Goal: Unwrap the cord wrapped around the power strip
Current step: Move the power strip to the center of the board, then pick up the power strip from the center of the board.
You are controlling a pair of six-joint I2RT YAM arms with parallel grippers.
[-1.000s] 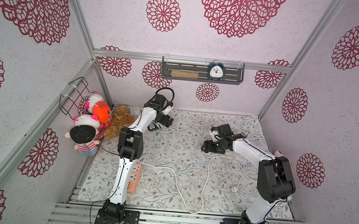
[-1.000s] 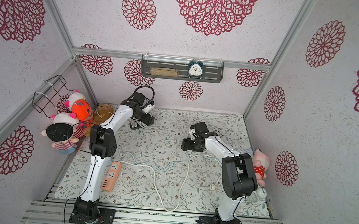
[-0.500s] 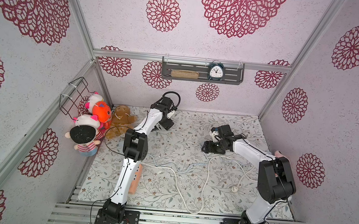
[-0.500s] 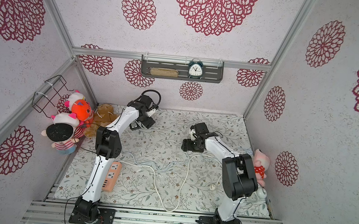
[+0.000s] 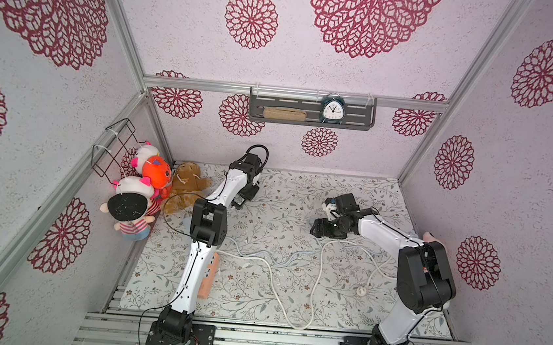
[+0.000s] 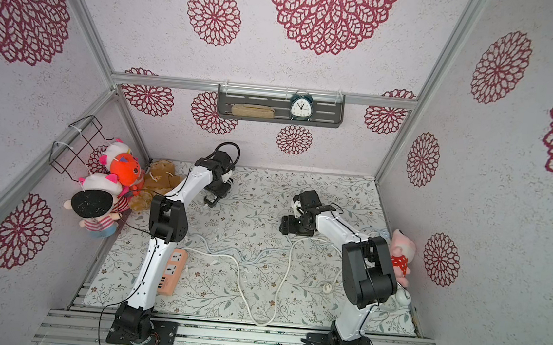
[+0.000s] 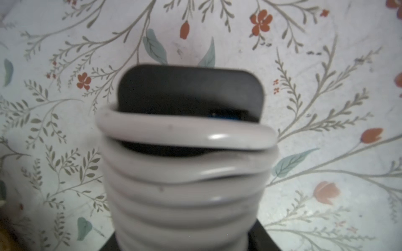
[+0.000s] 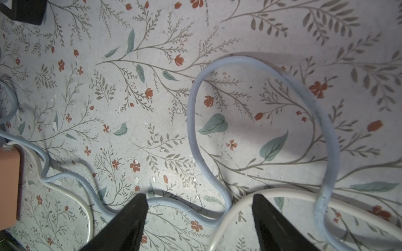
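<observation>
Your left gripper (image 5: 239,201) is closing on the black power strip (image 7: 189,91), white cord (image 7: 187,132) coiled around it, near the table's (image 5: 284,187) far edge. Your right gripper (image 8: 198,195) gapes above loose cables (image 8: 191,121).

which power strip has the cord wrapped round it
The black one in the left wrist view, ringed by white coils; the orange strip has a loose cord.

Floral table (image 5: 283,198) carries orange power strip (image 6: 172,270), white cord (image 8: 280,191), plush bear (image 5: 187,184).
</observation>
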